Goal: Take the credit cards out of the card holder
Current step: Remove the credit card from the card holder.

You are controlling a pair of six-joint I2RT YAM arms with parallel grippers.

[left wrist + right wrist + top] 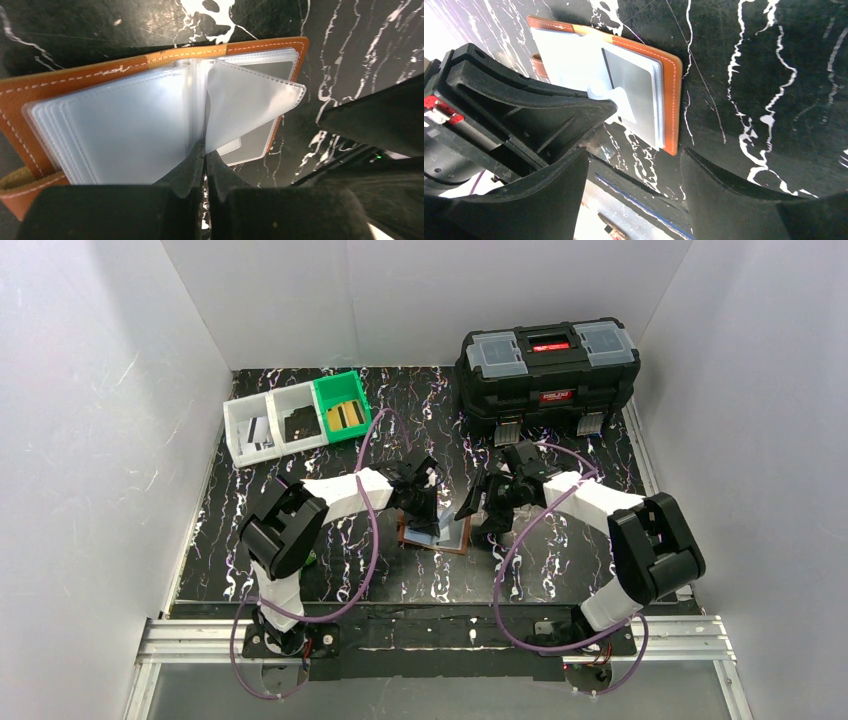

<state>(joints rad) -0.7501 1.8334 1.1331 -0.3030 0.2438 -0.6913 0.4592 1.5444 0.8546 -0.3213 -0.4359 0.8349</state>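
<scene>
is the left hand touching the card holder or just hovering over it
Touching. In the left wrist view the left hand is shut on the edge of one clear pocket of the card holder.

White walls (pixel 90 440), black marbled tabletop (pixel 222 540)

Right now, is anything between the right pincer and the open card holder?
Nothing visible: only bare table lies between the right pincer and the card holder. The left pincer, shut on a sleeve at the spine, overlaps its far side.
</scene>
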